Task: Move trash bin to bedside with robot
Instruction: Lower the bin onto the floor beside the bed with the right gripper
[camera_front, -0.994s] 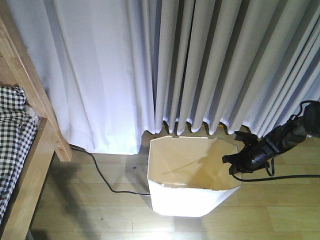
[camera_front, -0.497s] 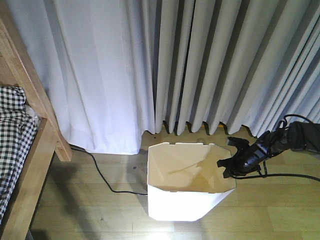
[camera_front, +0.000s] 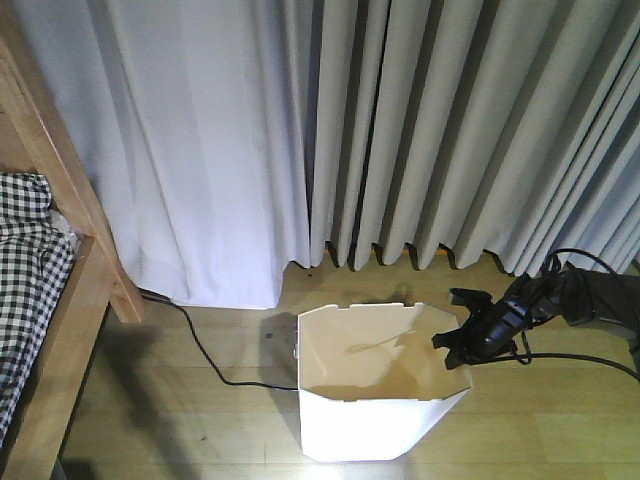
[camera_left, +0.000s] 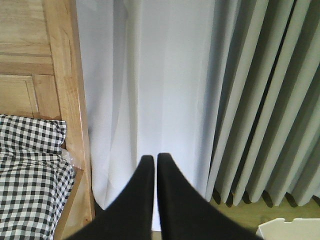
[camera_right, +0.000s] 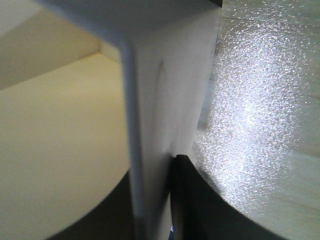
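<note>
Right wrist view shows the right gripper's (camera_right: 152, 200) fingers pinching the trash bin (camera_front: 375, 385) wall, one inside, one outside. It stands on the floor below the curtain (camera_front: 400, 130), well apart from the bedside (camera_front: 60, 300). Left gripper (camera_left: 156, 165) idles, fingers pressed together. Dragging step; next, pull leftward without tipping it.

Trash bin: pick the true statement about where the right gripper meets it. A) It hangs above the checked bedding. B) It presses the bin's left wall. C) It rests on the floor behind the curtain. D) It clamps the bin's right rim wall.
D: the right gripper sits at the right edge of the trash bin, and the right wrist view shows the bin's wall between its fingers.
</note>
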